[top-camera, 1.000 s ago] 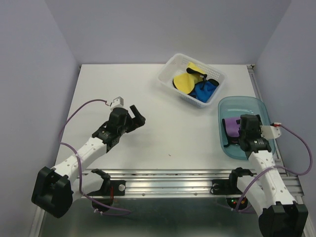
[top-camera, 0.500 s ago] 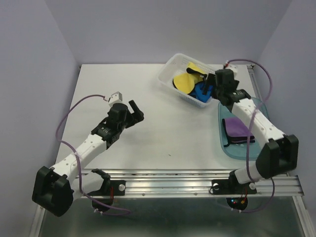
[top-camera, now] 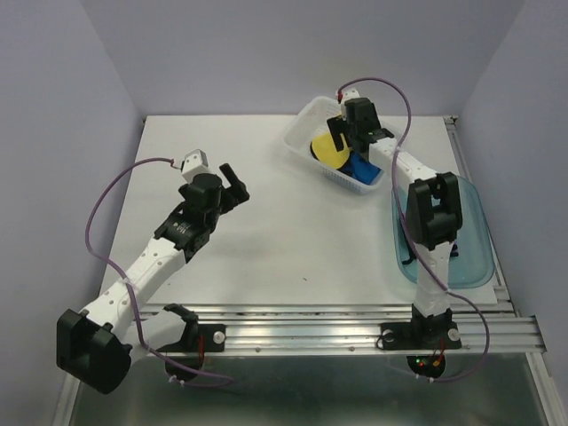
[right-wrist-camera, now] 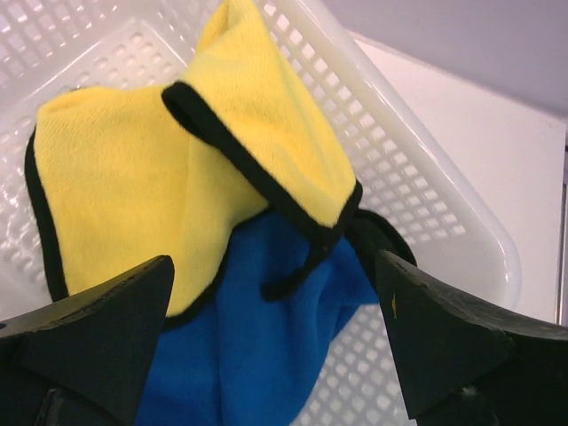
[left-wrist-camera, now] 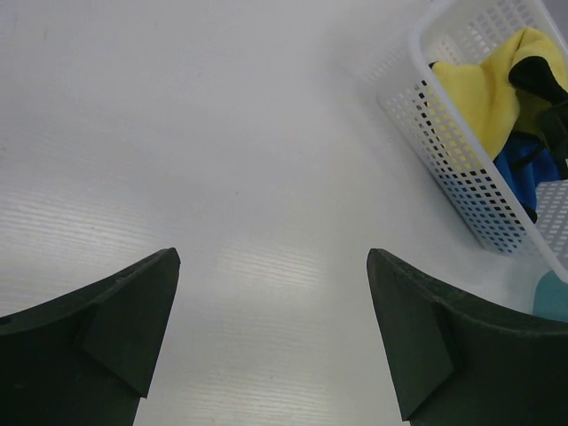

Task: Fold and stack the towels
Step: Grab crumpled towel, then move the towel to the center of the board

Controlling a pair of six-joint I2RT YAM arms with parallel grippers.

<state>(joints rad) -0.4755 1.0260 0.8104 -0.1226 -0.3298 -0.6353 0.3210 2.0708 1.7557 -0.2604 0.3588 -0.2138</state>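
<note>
Several towels lie heaped in the white basket (top-camera: 302, 124): a yellow towel (right-wrist-camera: 133, 177) with black edging on top, a bright blue towel (right-wrist-camera: 257, 346) under it and a black towel (right-wrist-camera: 383, 241) at the right. My right gripper (right-wrist-camera: 275, 328) hangs open just above them, its fingers (right-wrist-camera: 98, 337) straddling the blue towel and holding nothing. From above, the right gripper (top-camera: 342, 140) sits over the yellow towel (top-camera: 325, 151). A purple towel (top-camera: 405, 238) lies in the tray, mostly hidden by my right arm. My left gripper (top-camera: 235, 180) stands open over bare table.
The translucent blue-green tray (top-camera: 470, 240) sits at the right edge of the white table (top-camera: 266, 240). In the left wrist view the basket (left-wrist-camera: 461, 177) is at the upper right, well away from the left gripper (left-wrist-camera: 273, 328), with a tray corner (left-wrist-camera: 552, 297) below it.
My right arm has swung from the tray up and left to the basket, leaving the purple towel in the tray. The left gripper has drifted slightly up and left, still open.
</note>
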